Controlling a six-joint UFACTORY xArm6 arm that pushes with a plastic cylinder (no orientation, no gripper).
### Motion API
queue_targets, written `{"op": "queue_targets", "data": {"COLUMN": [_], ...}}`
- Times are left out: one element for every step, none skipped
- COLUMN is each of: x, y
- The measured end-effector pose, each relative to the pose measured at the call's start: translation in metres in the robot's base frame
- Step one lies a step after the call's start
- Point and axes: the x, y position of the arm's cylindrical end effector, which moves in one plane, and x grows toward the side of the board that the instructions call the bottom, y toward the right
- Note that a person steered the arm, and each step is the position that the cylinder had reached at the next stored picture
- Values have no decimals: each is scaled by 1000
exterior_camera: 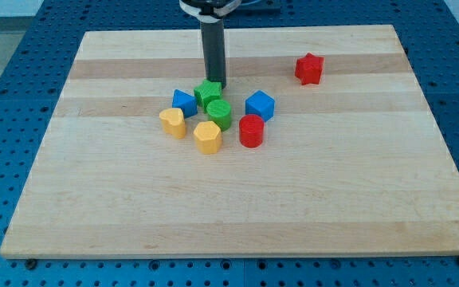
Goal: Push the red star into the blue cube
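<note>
The red star lies alone toward the view's upper right of the wooden board. The blue cube sits below and to the left of it, in a cluster near the board's middle. My tip is at the top of that cluster, right behind the green star, well to the left of the red star and up-left of the blue cube.
The cluster also holds a blue triangular block, a green cylinder, a red cylinder, a yellow heart-like block and a yellow hexagonal block. A blue perforated table surrounds the board.
</note>
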Motion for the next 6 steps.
{"op": "queue_targets", "data": {"x": [-6,-41,-73,-88,-88,-85], "y": [3,27,60,108,155,180]}}
